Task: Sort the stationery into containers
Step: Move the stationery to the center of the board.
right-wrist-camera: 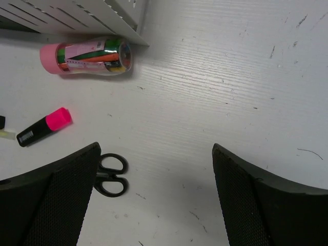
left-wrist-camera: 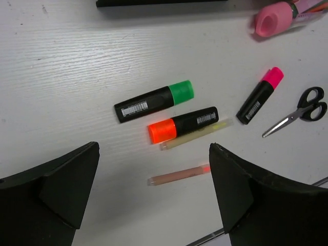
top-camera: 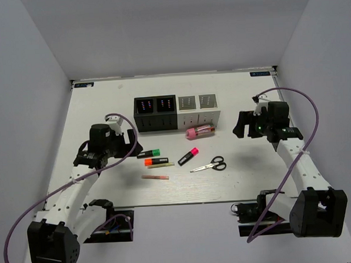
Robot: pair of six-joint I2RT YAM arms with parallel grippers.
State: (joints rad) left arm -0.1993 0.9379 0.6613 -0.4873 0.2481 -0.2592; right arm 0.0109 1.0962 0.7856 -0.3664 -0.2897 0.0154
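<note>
**Table** [top-camera: 92, 112]: one, white, walled on three sides. Its near edge is partly covered by the arm bases.

**Left claw** [left-wrist-camera: 154, 154]: one. Only its two dark fingertips show in its own camera. They are spread wide with nothing between them, and it hangs above the table left of centre.

**Right claw** [right-wrist-camera: 156, 148]: one, also spread wide and holding nothing, over bare table on the right.

**Boxes** [top-camera: 176, 112]: four, joined in a row at the back centre, two black on the left and two white on the right. Their insides are too small to make out.

**Tube** [top-camera: 199, 131]: one, with a pink cap and a clear body with colours inside. It lies on its side just before the white boxes.

**Scissors** [top-camera: 209, 164]: one pair with black handles, flat on the table. In the right wrist view the blades are hidden behind a finger.

**Green highlighter** [left-wrist-camera: 154, 101], **orange highlighter** [left-wrist-camera: 183, 124], **pink highlighter** [left-wrist-camera: 260, 96]: three in all, with black bodies, lying loose in front of the boxes. The pink one lies between the other two and the scissors.

**Yellow stick** [left-wrist-camera: 197, 134], **pink stick** [left-wrist-camera: 179, 175]: two in all. The yellow one is faint and lies against the orange highlighter. The pink one lies alone, nearest the arms.
</note>
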